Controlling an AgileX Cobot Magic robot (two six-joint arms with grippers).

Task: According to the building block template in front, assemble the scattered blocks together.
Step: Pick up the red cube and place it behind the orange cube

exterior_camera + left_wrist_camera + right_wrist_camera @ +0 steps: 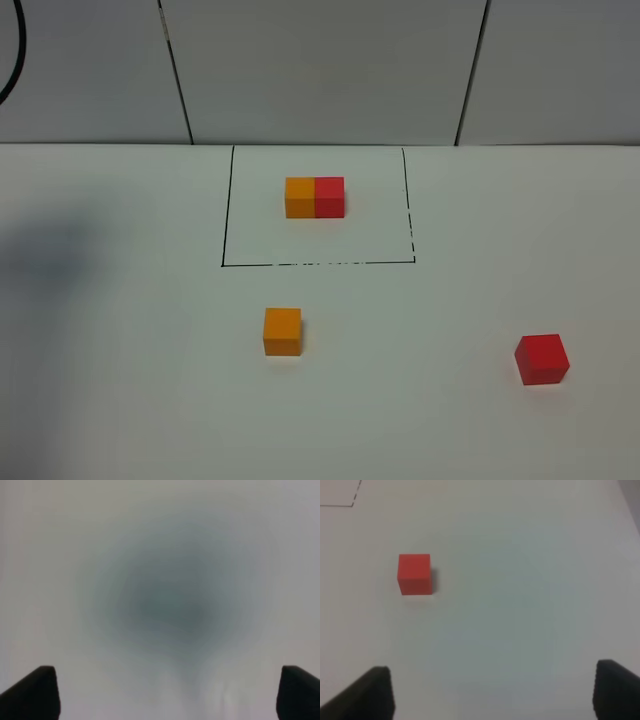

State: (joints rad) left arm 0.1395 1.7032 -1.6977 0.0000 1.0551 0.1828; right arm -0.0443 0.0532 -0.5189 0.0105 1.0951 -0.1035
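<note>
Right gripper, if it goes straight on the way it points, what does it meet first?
Likely bare table, not a block: the red cube lies to one side of the line from the right gripper. Depth is unclear.

Exterior high: looks down from well above the white table [120,400], facing the back wall [320,70]; takes in the template [315,197], orange cube [282,331] and red cube [542,359]
Left wrist: points down at bare table, very near, blurred
Right wrist: tilted down over the table from farther up, red cube [414,574] ahead
Shared: exterior high and right wrist both show the red cube and a corner of the drawn frame [351,504]
</note>
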